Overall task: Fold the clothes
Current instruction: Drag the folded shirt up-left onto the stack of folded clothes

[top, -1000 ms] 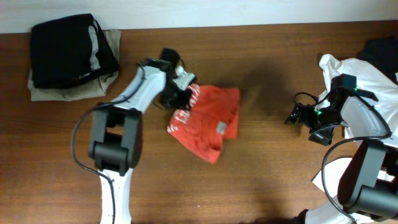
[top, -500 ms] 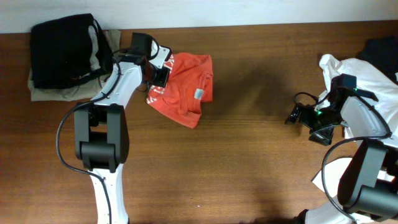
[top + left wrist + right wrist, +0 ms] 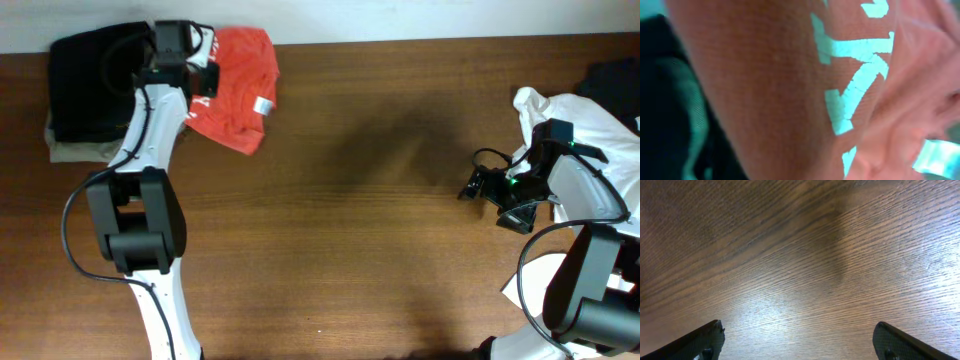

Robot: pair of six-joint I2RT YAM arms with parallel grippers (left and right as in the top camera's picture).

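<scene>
Left jaws tight on the red shirt point(image 3: 238, 75) at the table's point(image 3: 350, 230) eleven o'clock; right jaws wide apart.

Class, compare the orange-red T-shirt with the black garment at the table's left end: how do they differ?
The orange-red T-shirt is bunched and creased, gripped by the left gripper; the black garment lies as a neat folded block. The T-shirt carries white print; none shows on the black garment. The black garment rests on a khaki garment; the T-shirt is beside that stack. Both are cloth at the table's far left.
</scene>
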